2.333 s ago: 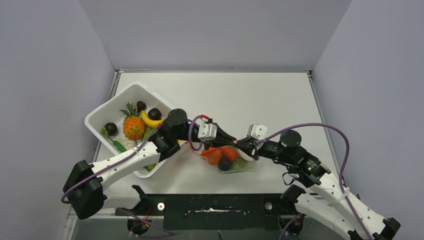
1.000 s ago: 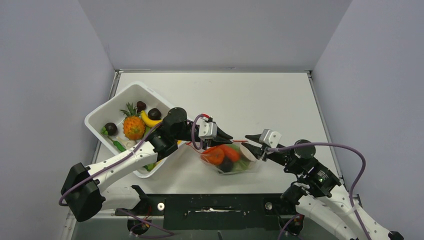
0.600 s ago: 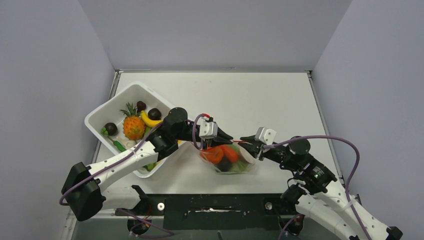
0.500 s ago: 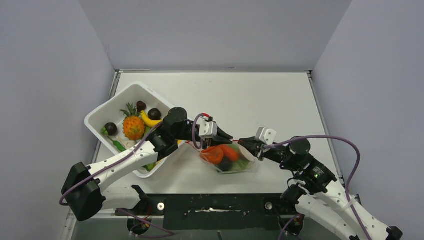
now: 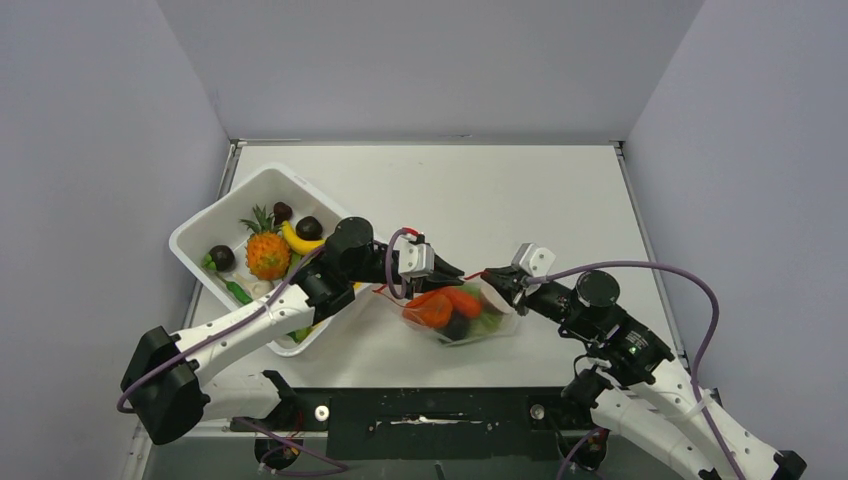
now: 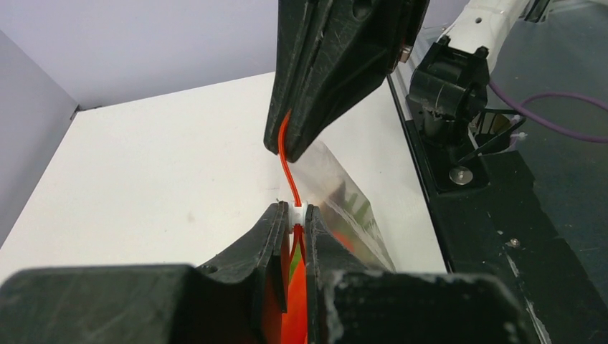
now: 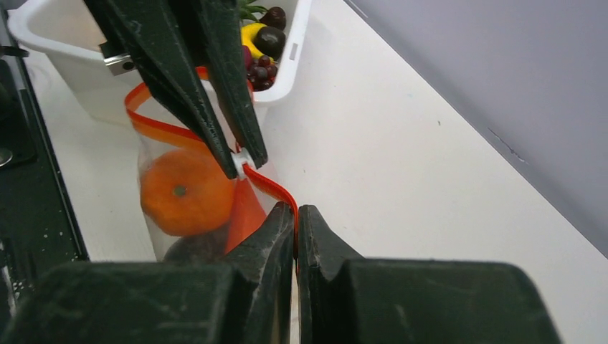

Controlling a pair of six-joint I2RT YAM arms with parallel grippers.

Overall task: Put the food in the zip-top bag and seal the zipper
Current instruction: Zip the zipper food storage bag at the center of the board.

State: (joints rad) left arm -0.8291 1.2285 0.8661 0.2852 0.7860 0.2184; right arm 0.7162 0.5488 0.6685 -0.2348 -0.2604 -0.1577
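Partway through: the zip-top bag (image 5: 462,320), near centre, holds an orange (image 7: 179,192) and carrot (image 7: 244,208) while pineapple (image 5: 268,254) and banana (image 5: 298,240) lie in the white tub (image 5: 215,208) at left, and the left gripper (image 5: 452,270) and right gripper (image 5: 490,276) each pinch the red zipper (image 7: 265,185), seemingly unsealed.

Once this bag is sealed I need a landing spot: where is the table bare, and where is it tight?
Bare: the far half of the table, from the white tub across to the right edge. Tight: mid-table, where the left gripper and right gripper pinch the zipper of the bag, with the tub close beside it.
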